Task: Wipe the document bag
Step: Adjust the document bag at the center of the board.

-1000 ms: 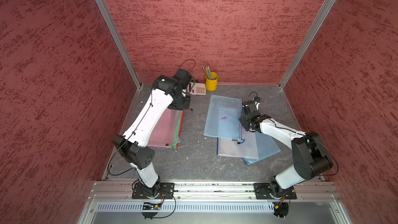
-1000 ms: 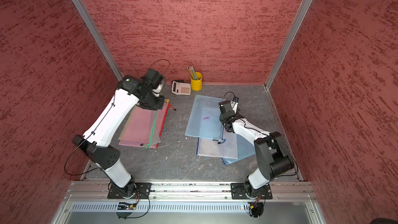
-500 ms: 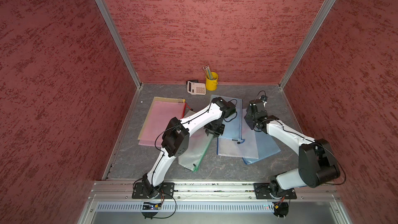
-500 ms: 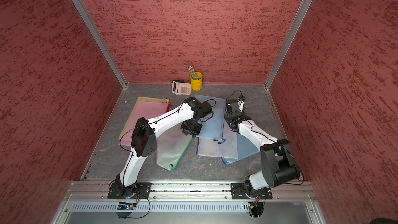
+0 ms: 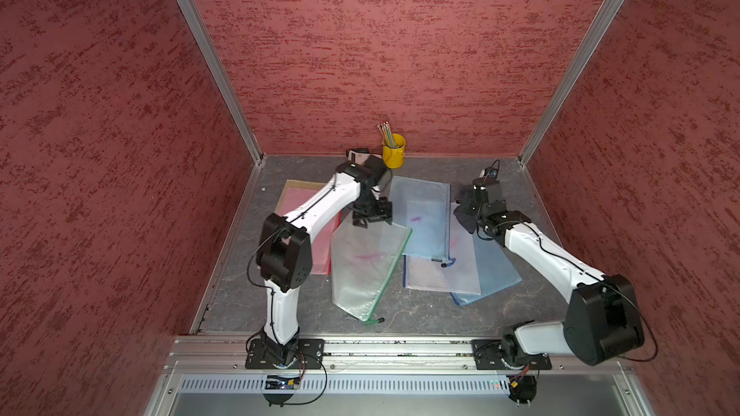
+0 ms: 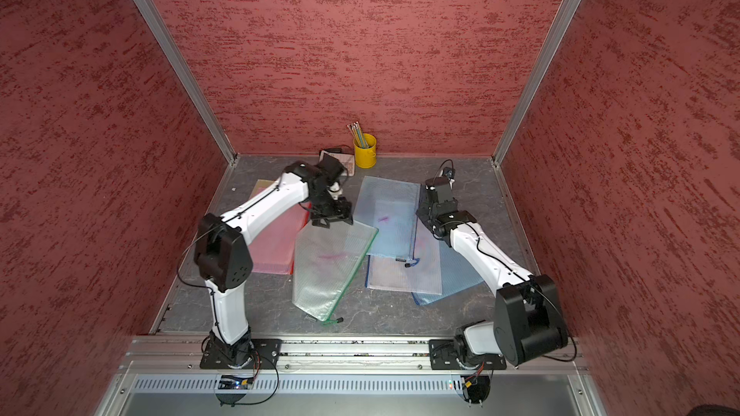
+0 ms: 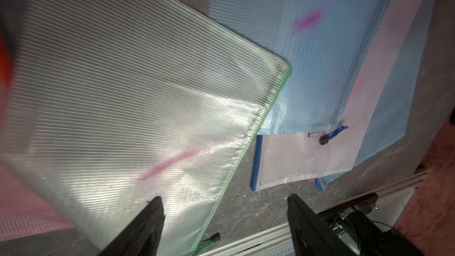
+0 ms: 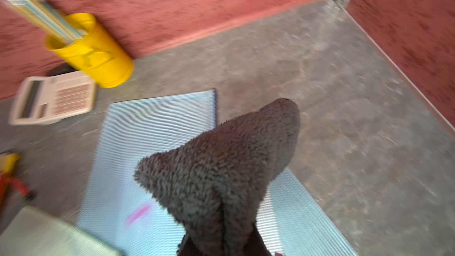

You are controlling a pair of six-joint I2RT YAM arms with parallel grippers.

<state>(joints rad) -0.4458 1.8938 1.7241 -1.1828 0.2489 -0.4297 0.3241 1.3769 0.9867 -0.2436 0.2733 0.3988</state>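
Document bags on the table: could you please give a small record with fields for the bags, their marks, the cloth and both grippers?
clear green-edged bag: overlaps pink bag and top blue bag; carries pink streak
top blue bag: carries pink smudge
left gripper: open, empty, over the clear bag's far end
right gripper: shut on grey cloth, at the blue bag's edge
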